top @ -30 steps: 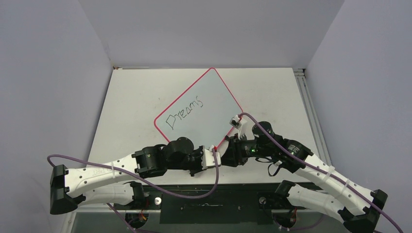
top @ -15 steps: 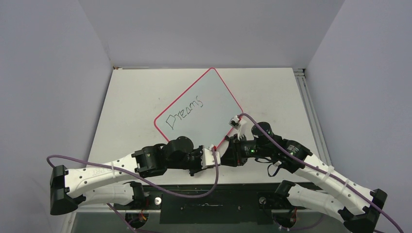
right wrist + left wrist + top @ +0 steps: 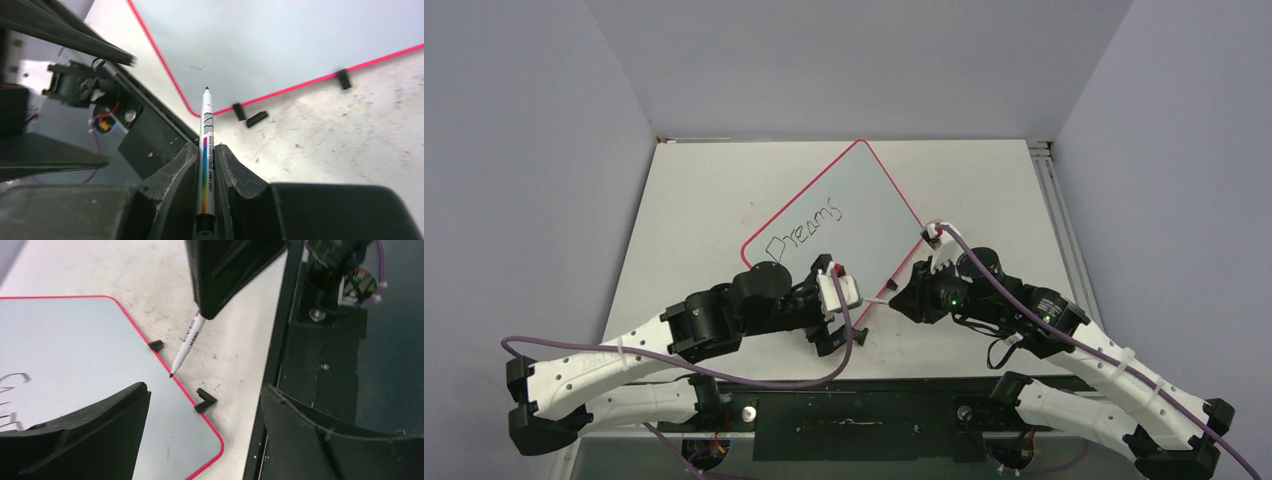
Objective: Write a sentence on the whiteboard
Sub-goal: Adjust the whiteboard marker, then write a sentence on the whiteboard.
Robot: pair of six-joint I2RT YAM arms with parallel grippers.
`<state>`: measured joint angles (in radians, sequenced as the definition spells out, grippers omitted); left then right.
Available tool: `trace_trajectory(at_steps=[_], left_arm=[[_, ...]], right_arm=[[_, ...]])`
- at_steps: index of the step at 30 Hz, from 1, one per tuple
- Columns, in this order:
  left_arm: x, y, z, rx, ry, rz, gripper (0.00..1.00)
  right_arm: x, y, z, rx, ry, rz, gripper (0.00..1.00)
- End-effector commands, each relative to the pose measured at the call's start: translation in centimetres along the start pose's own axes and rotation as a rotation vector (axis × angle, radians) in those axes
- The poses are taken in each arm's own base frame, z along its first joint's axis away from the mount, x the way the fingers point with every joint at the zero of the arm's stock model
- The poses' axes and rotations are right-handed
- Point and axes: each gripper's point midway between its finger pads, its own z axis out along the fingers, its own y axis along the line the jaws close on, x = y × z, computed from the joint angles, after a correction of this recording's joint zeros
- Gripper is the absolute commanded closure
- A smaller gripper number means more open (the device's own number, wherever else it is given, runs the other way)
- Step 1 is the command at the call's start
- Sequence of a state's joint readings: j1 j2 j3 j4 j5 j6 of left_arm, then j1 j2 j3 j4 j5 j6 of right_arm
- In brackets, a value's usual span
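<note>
Top view: my right gripper was clamped on the one marker. The left gripper, just beside it, stood apart and empty. The whiteboard lay ahead of both, and its sentence was only one word, "Dreams".

Left wrist view: the tip lined up with the whiteboard's edge between my fingers, but hung well above it and two black feet, and I feared it snagging there if lowered.

Right wrist view: three black pieces showed ahead. Held near its tail, the marker could pivot under pressure.

Scuffed white table, lavender walls
</note>
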<state>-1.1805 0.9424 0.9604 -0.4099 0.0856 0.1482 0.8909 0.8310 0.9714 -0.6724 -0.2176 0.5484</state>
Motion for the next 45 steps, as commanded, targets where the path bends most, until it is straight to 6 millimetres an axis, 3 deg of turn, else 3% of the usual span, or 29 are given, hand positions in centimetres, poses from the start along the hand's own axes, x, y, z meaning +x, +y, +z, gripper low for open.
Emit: trace_trajectory(at_steps=[1,10,18,25,29,32,37,45], left_arm=[[-5.1,3.1,-3.1,-0.132,-0.103,-0.065,0.19],[-8.0,10.9,-6.2,-0.321,-0.135,-0.158,0.17],[-8.4,17.3,-8.3,-0.404,-0.19,-0.268,0.17],[-6.6,22.4,-10.1,-0.469,-0.238,-0.406,0.16],[-5.9,25.1,-11.1,-0.457,-0.279,-0.481,0.16],[-4.2,27.2,-11.1,-0.467,-0.252,-0.534,0.16],[-1.6,28.9,-10.7,-0.476,-0.201,-0.581,0.16],[1.0,30.6,-9.2,-0.459,-0.18,-0.652,0.17]], right_arm=[[-3.3,-1.9,-1.1,0.13,-0.144,-0.046,0.95],[-7.8,-2.3,-0.5,0.098,-0.347,-0.064,0.95],[-10.7,-4.0,0.2,0.07,-0.462,-0.058,0.95],[-11.9,-5.1,0.6,0.025,-0.493,-0.055,0.95],[-12.3,-4.3,0.8,-0.039,-0.491,-0.076,0.95],[-12.3,-3.7,1.1,-0.074,-0.477,-0.099,0.95],[-11.8,-3.5,1.4,-0.098,-0.456,-0.117,0.95],[-11.5,-3.1,2.0,-0.13,-0.414,-0.137,0.95]])
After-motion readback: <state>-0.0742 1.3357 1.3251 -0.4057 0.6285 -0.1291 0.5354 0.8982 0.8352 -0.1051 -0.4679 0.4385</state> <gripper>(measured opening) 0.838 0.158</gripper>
